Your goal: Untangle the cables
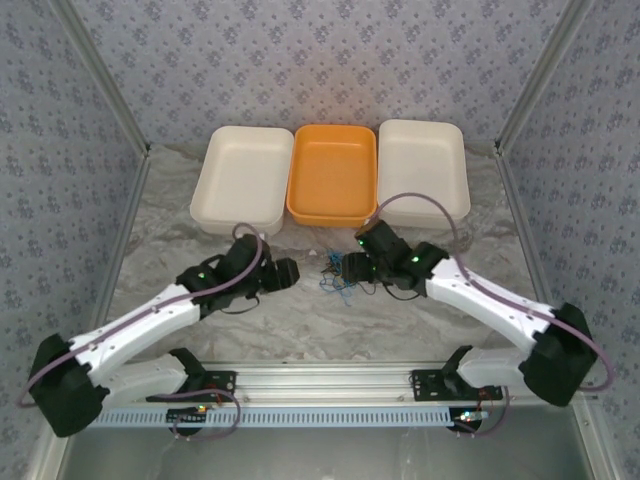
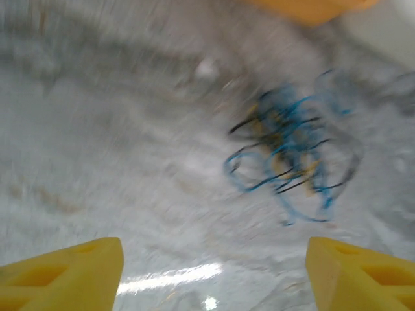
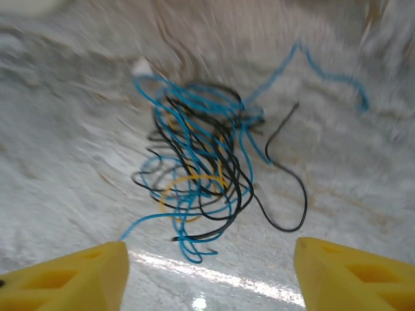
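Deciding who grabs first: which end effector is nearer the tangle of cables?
Right. The right end effector sits close beside the tangle of cables, on its right. The left end effector faces it from the left across a wider gap.

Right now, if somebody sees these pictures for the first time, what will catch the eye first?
The knot of blue, black and yellow cables in the middle stands out first. The left gripper and the right gripper face it from either side, both open. Behind it, an orange tray sits between two white trays.
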`<state>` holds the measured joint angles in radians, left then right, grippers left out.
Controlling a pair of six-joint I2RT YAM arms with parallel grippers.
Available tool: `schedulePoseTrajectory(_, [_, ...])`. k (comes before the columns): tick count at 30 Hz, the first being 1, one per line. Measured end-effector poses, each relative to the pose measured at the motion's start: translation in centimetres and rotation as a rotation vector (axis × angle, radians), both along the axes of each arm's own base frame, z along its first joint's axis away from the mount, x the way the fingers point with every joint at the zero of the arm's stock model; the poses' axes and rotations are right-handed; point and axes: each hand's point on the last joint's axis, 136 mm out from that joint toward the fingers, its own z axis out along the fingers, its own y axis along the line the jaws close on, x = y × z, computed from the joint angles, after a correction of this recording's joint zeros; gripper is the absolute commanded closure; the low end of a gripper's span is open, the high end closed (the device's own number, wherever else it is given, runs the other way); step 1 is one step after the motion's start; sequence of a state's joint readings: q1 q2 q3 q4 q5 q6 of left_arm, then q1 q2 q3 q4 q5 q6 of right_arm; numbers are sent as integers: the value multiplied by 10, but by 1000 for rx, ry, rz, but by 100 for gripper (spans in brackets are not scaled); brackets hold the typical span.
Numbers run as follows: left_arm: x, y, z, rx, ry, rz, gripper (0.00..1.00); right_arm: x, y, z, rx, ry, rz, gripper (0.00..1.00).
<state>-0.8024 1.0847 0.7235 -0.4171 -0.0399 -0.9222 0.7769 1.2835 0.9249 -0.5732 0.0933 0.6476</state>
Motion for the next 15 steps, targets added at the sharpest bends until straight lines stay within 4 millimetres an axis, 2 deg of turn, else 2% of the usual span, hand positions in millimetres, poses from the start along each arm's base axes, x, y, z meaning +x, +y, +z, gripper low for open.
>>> schedulePoseTrajectory(2, [1,-8,-17,7,39,9,33,1,0,-22,16,53,-21,36])
schedulePoseTrajectory(7, [22,-46,-32,-44,64,0,33,13,5,-48,108,109,-72,48])
schedulePoseTrajectory(9, [31,-60,-36,-61,73,-7,33,20,9,-54,137,121,-90,55])
schedulePoseTrajectory(14, [62,-102,-42,-91,78,-29,35,36,14,-63,186,130,-131,83])
schedulePoseTrajectory(15, [67,-109,-44,-97,77,-32,38,37,14,-64,190,131,-135,86])
